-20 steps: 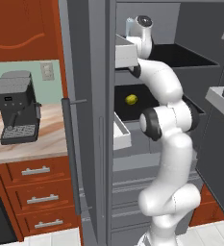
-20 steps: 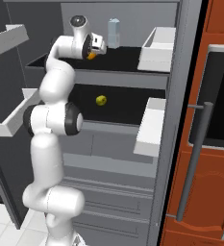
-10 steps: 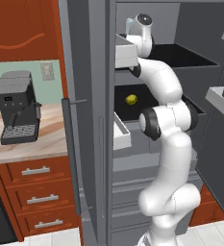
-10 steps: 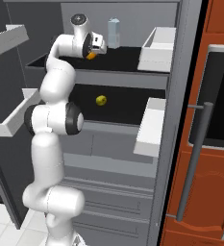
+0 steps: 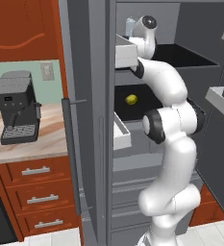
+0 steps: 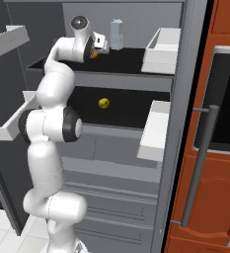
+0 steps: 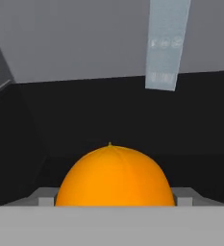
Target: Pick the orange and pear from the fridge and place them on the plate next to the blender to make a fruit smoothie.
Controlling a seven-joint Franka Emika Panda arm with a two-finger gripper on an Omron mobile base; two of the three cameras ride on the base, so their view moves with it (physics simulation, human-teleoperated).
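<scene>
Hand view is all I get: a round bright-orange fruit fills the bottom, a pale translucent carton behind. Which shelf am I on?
Observer: The top black shelf; the claw is at the round bright-orange fruit there.
Operator: Where is the pear?
Observer: The small yellow-green pear sits alone on the black shelf below.
Operator: Anything beside my arm?
Observer: White door bins hang to its right on the open dark-grey fridge door.
</scene>
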